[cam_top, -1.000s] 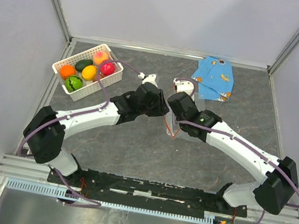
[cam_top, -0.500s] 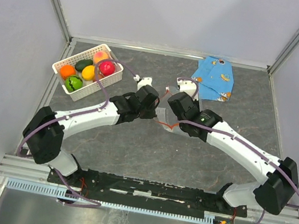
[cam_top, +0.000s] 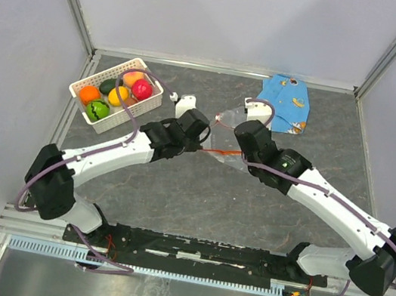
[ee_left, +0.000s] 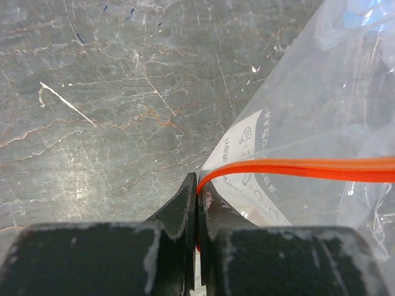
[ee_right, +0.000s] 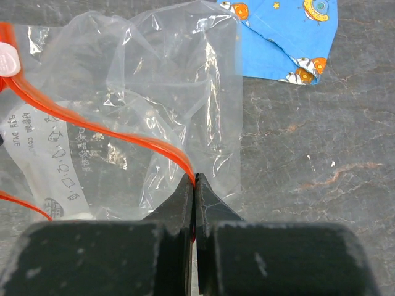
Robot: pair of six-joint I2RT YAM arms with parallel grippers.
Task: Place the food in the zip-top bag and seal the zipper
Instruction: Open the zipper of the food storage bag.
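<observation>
Two grippers: both are clenched on the same red-orange strip, one at each end.
Left gripper [ee_left: 197, 185]: its jaws are pressed together on the left end of the zipper [ee_left: 296, 168]. The strip curves up out of the fingertips and runs off to the gripper's right.
Right gripper [ee_right: 195, 180]: its jaws are pinched tight on the other end of the zipper. The strip leaves the fingertips and climbs up and to the gripper's left.
Zip-top bag [cam_top: 232, 117]: it is spread between the two grippers. Its clear, crinkled body lies beyond both sets of fingertips, and a printed white label sits near the strip.
Zipper span: in the top view it runs nearly straight from one gripper to the other.
Food [cam_top: 118, 94]: six toy fruits, all in the white basket [cam_top: 133, 115], which sits left of and beyond the left gripper and well apart from the bag.
Blue cloth [ee_right: 290, 37]: it lies on the table [cam_top: 196, 201] beyond the right gripper, just past the bag's far right edge.
</observation>
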